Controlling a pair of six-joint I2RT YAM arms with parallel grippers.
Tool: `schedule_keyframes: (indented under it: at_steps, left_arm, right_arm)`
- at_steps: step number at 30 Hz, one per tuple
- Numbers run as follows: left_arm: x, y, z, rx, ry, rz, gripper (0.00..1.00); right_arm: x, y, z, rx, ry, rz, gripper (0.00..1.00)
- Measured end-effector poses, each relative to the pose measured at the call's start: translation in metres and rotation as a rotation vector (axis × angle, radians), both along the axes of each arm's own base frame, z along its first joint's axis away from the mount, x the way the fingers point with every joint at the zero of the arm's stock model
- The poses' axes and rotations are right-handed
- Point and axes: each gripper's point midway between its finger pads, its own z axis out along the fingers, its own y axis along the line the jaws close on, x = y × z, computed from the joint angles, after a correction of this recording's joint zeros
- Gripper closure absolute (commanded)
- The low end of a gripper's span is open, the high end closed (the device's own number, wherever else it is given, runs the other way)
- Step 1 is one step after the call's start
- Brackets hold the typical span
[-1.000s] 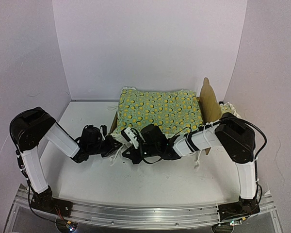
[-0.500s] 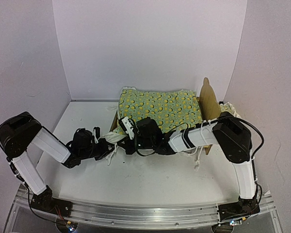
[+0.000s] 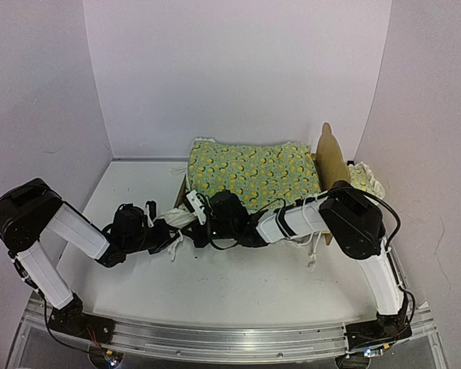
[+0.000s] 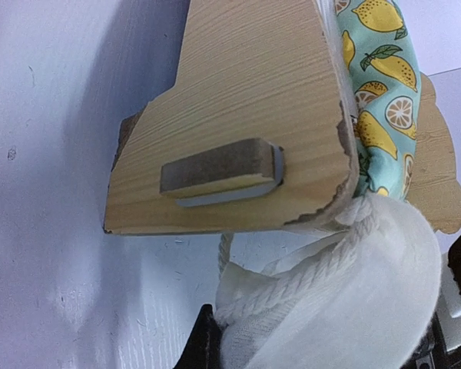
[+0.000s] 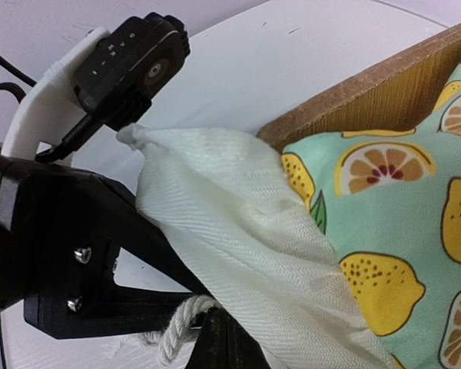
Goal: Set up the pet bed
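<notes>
top view: both arms have slid left; left gripper [image 3: 160,231] and right gripper [image 3: 194,218] pinch the blanket [image 3: 253,175] edge at the foot of the pet bed [image 3: 332,157], which sits back right | left wrist: frill [image 4: 330,307] squeezed tight | right wrist: same frill pinched; blanket looks pulled smooth

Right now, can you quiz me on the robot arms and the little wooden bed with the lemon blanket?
1. True or false: the green-yellow lemon-print blanket is spread over the light plywood pet bed.
2. Pick one: what are the left gripper and the right gripper shut on? A the blanket's white edge; B a toy bone; C nothing at all.
3. Fill the gap: seen from above, the small ruffled pillow lies to the ___ of the pet bed.

Key: 1 true. 2 A. 3 right.
</notes>
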Motion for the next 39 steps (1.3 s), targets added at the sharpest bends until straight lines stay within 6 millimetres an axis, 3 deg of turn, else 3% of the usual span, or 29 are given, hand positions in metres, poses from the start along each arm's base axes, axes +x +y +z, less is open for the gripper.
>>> schedule_keyframes:
  at_steps: [8,39]
  left_arm:
    - [-0.003,0.003,-0.003,0.013,0.002,0.0,1.0]
    - [-0.005,0.005,-0.006,0.01,0.018,-0.011,0.93]
  right_arm:
    - [0.015,0.007,-0.003,-0.01,-0.053,0.01,1.0]
    - [0.007,0.01,-0.031,-0.156,-0.189,0.208,1.0]
